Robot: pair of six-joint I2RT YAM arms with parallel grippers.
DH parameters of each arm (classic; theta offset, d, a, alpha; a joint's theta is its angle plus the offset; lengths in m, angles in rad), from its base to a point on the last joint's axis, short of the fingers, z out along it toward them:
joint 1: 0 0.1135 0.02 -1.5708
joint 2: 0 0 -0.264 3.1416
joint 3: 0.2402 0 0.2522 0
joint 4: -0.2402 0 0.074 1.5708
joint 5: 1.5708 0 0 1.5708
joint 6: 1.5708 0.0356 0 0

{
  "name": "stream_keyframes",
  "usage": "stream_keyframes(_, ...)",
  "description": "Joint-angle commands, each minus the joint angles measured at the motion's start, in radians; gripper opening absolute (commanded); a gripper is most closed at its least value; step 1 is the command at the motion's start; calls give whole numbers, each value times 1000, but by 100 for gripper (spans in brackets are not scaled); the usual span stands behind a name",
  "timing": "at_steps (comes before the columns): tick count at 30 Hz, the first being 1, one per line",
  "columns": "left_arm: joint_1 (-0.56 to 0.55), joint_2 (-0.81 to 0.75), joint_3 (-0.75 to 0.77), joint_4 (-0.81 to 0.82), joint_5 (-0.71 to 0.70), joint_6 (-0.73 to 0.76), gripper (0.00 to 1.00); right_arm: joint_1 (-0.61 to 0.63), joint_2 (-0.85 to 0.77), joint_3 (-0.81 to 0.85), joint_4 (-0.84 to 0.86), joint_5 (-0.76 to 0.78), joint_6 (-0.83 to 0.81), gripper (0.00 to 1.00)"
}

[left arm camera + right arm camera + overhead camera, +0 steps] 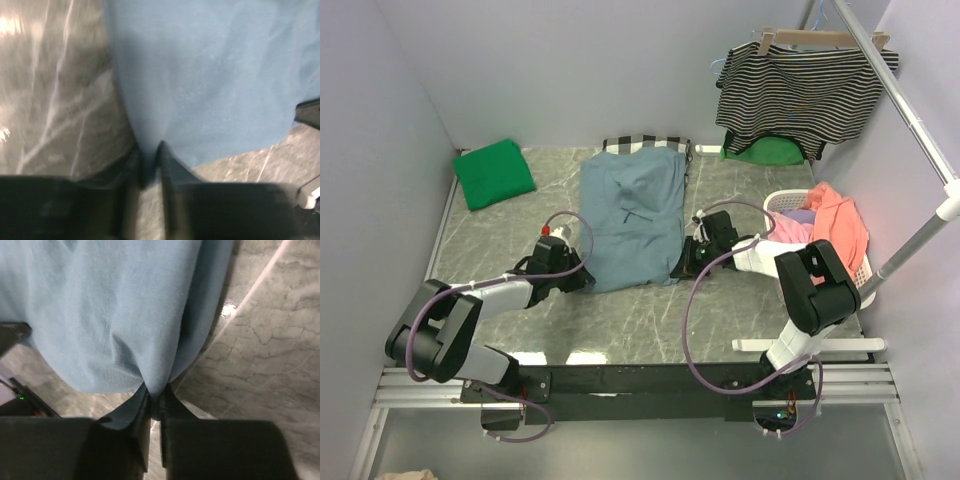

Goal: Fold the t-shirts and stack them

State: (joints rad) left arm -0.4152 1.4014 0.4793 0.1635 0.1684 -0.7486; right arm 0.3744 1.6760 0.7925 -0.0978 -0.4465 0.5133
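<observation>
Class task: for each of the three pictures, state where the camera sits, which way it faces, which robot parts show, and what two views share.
Top external: above and behind the bases, facing down at the table; left arm and right arm show, flanking the blue t-shirt.
Left wrist: on the left wrist, facing past the left claw, which pinches the shirt's near edge.
Right wrist: on the right wrist, facing past the right claw, which pinches that edge too.
Shared: both wrist views show the blue t-shirt and table.

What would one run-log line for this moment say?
left gripper: shut on blue t-shirt, near-left corner | right gripper: shut on its near-right corner | green t-shirt: folded, far left
</observation>
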Motion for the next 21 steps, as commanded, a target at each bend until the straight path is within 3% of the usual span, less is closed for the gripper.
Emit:
stream_keyframes(1, -30, 13, -13, -64, -12, 6, 1, -8, 42, -45, 33, -24, 1, 0)
stream_keyframes(11, -138, -171, -4, -303, -55, -34, 1, 27, -197, -192, -69, 12, 21, 0)
stream_keyframes(21, -384, -502, -91, -548, -153, -236, 1, 356, -585, -335, -258, 166, 210, 0)
